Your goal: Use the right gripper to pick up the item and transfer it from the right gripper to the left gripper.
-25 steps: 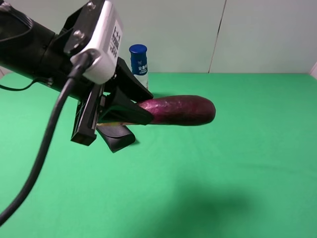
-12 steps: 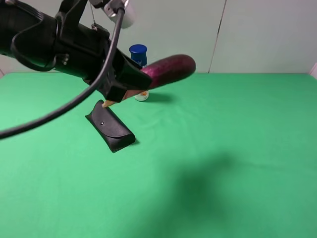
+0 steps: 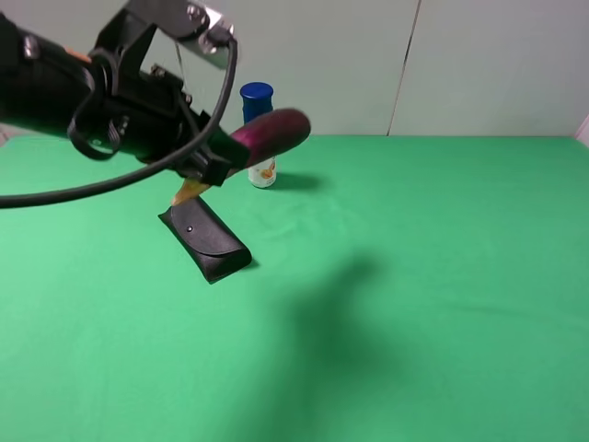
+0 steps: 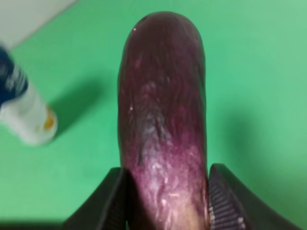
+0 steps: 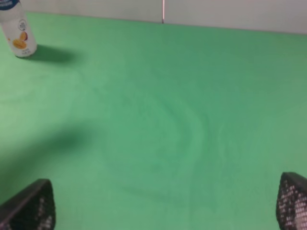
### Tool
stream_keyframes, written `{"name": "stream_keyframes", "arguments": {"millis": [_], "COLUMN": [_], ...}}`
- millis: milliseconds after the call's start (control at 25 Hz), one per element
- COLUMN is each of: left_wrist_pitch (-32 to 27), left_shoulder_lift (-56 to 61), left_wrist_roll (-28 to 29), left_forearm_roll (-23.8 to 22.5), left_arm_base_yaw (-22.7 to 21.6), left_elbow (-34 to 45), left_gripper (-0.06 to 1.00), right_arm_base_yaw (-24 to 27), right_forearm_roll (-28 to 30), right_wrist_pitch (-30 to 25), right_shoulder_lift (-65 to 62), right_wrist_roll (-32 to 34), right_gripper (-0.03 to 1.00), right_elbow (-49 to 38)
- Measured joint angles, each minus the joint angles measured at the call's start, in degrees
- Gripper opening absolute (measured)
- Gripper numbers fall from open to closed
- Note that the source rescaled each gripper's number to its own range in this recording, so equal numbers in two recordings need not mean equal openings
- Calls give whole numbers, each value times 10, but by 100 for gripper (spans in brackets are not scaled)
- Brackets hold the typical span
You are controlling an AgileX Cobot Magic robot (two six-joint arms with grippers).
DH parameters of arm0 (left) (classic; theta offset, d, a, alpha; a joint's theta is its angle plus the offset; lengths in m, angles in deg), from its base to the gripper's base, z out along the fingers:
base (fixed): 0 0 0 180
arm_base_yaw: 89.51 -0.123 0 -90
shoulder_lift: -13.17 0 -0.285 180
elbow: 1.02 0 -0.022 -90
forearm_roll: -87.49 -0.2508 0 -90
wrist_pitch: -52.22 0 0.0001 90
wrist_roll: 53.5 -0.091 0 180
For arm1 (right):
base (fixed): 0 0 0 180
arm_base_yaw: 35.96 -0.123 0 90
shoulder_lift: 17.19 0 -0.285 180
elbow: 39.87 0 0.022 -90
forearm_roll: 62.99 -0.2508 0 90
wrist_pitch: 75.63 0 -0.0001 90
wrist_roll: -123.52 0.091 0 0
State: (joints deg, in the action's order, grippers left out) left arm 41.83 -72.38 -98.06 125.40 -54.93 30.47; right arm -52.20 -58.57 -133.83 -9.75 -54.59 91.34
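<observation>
The item, a glossy purple eggplant [image 3: 270, 136], hangs in the air at the back left, tilted with its rounded end up. Its tan stem tip [image 3: 189, 193] points down toward the table. My left gripper [image 3: 217, 164] is shut on its lower part. In the left wrist view both black fingers [image 4: 118, 201] press the eggplant [image 4: 163, 115] from either side. In the right wrist view my right gripper [image 5: 160, 211] stands open above bare green cloth, its fingertips [image 5: 29, 205] far apart with nothing between them. The right arm is outside the exterior high view.
A black glasses case [image 3: 204, 241] lies on the green table [image 3: 414, 276] just below the held eggplant. A blue-capped white bottle [image 3: 263, 171] stands behind it near the back wall; the left wrist view shows the bottle [image 4: 24, 112], the right wrist view too [image 5: 18, 31].
The left arm has swung back to the left with the eggplant. The eggplant went from level to tilted, rounded end up. The right gripper's fingers stay wide apart.
</observation>
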Motion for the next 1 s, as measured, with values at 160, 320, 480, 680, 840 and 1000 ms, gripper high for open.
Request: {"name": "stream_keyframes", "arguments": {"millis": [160,320,480,680,840,1000], "left_wrist_pitch": [19,42,60,77,99,134], "left_shoulder_lift": [0,1,3,16,18,18], "left_wrist_roll": [79,134,149,151,151,151], "left_forearm_roll": [-57,-77,-79,-80,-80,-80], "left_arm_base_yaw": [0,-17,-60,-131,-191,-231], "left_elbow": [39,78,115,156,179,185], "left_gripper": [0,0,0,0,0,0], "right_arm_base_yaw": [0,0,0,0,0,0], "right_forearm_roll": [0,0,0,0,0,0], "right_wrist_pitch": [0,0,0,-1,0,0], "right_shoulder_lift": [0,0,0,0,0,0], "right_wrist_roll": [0,0,1,1,1,1], "right_gripper": [100,100,100,100,100,100], "right_elbow": [0,0,0,0,0,0]}}
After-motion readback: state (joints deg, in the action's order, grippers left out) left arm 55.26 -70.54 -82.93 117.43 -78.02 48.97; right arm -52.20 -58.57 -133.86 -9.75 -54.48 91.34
